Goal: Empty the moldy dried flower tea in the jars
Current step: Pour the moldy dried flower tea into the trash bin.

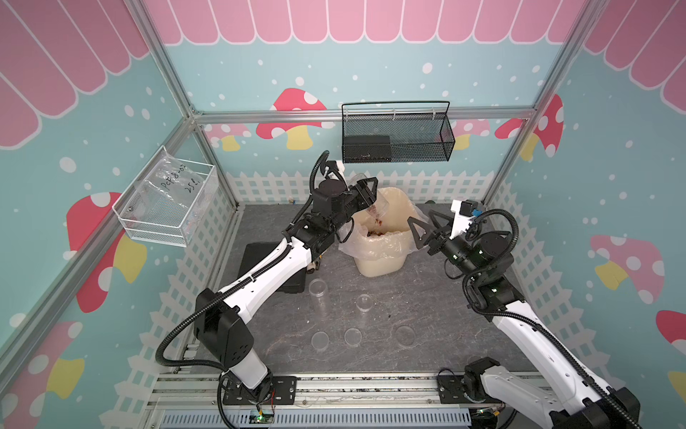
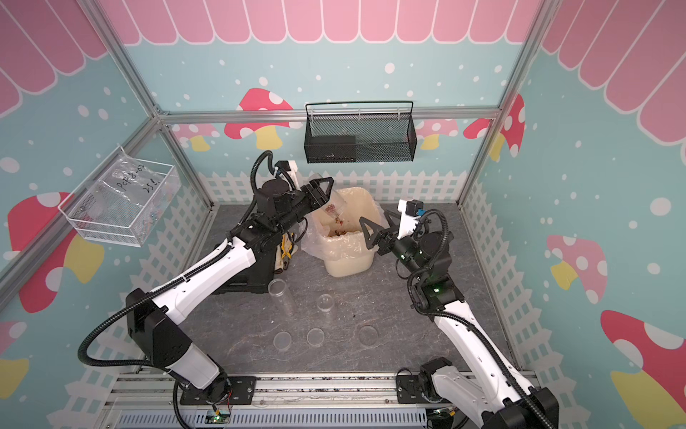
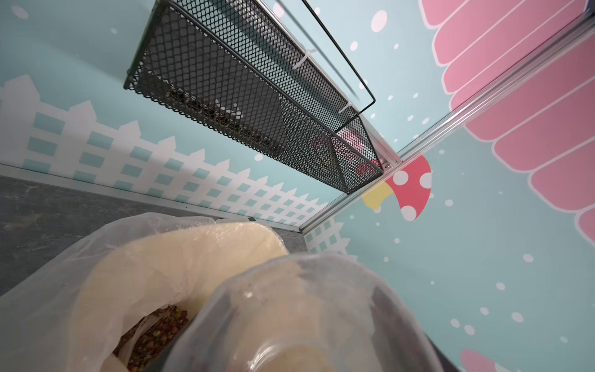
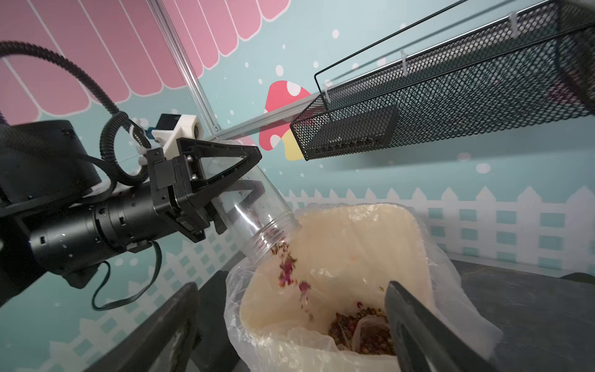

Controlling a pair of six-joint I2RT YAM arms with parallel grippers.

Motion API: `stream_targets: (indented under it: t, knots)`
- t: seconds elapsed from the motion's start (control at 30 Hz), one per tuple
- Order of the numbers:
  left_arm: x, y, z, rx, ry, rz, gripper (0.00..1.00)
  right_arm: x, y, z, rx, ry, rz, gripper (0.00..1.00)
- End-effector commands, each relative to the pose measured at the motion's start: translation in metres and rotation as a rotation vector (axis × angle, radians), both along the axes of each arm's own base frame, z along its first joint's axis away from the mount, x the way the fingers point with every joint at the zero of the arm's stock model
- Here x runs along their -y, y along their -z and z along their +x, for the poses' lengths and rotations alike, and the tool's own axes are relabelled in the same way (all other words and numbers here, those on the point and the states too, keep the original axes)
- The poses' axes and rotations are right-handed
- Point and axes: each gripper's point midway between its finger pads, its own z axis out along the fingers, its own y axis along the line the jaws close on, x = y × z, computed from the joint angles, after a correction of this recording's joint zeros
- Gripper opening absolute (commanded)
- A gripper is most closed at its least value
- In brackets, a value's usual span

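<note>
The right wrist view shows tea (image 4: 289, 269) falling from the tilted jar (image 4: 257, 212), clamped in the left gripper (image 4: 255, 172), into the bin (image 4: 415, 225); in a top view the right gripper (image 1: 421, 219) stands wide, empty.

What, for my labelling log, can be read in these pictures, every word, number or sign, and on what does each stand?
"PCF8-02": handwritten on the clear bag in the white wire basket; letter case uncertain.
"25 L": below it, same bag; last character unclear.
Pale marks on the black box in the black mesh basket: too small to read.
No other text shows.
</note>
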Motion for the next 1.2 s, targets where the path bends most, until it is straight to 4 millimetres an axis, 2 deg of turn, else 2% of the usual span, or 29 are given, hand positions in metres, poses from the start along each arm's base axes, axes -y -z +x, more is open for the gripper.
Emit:
stream_targets:
  t: [0.0, 0.27, 0.33, 0.43, 0.53, 0.67, 0.77, 0.8, 0.9, 1.0, 1.03, 1.13, 1.17]
  knots:
    - [0.001, 0.0, 0.0, 0.073, -0.067, 0.2, 0.22, 0.015, 0.032, -0.003, -0.015, 0.079, -0.177, 0.92]
    - [0.022, -0.003, -0.01, 0.257, -0.192, 0.63, 0.14, 0.028, 0.052, -0.015, -0.025, 0.128, -0.236, 0.93]
    - [0.03, -0.002, -0.013, 0.283, -0.191, 0.684, 0.12, 0.03, 0.054, -0.017, -0.024, 0.136, -0.242, 0.93]
    - [0.031, -0.006, -0.013, 0.247, -0.138, 0.577, 0.08, 0.032, 0.055, -0.018, -0.019, 0.144, -0.25, 0.93]
    - [0.029, -0.007, -0.009, 0.187, -0.072, 0.424, 0.0, 0.032, 0.053, -0.02, -0.013, 0.144, -0.249, 0.94]
    - [0.042, -0.013, -0.018, 0.26, -0.097, 0.592, 0.0, 0.032, 0.053, -0.02, -0.008, 0.144, -0.257, 0.94]
    - [0.034, -0.006, -0.008, 0.15, -0.002, 0.367, 0.0, 0.033, 0.054, -0.021, -0.008, 0.147, -0.264, 0.94]
    - [0.031, -0.007, -0.006, 0.153, -0.004, 0.364, 0.0, 0.033, 0.054, -0.021, -0.007, 0.145, -0.263, 0.94]
    - [0.037, -0.01, -0.013, 0.236, -0.063, 0.541, 0.0, 0.032, 0.055, -0.022, -0.007, 0.137, -0.262, 0.94]
    - [0.032, 0.001, -0.002, 0.106, 0.043, 0.298, 0.0, 0.032, 0.059, -0.022, -0.013, 0.138, -0.266, 0.94]
    - [0.027, -0.001, 0.0, 0.11, 0.028, 0.298, 0.0, 0.032, 0.058, -0.022, -0.011, 0.138, -0.267, 0.94]
    - [0.039, -0.015, -0.02, 0.282, -0.083, 0.576, 0.0, 0.032, 0.059, -0.022, -0.013, 0.137, -0.266, 0.94]
    - [0.044, -0.014, -0.021, 0.273, -0.053, 0.536, 0.0, 0.032, 0.059, -0.022, -0.013, 0.138, -0.268, 0.94]
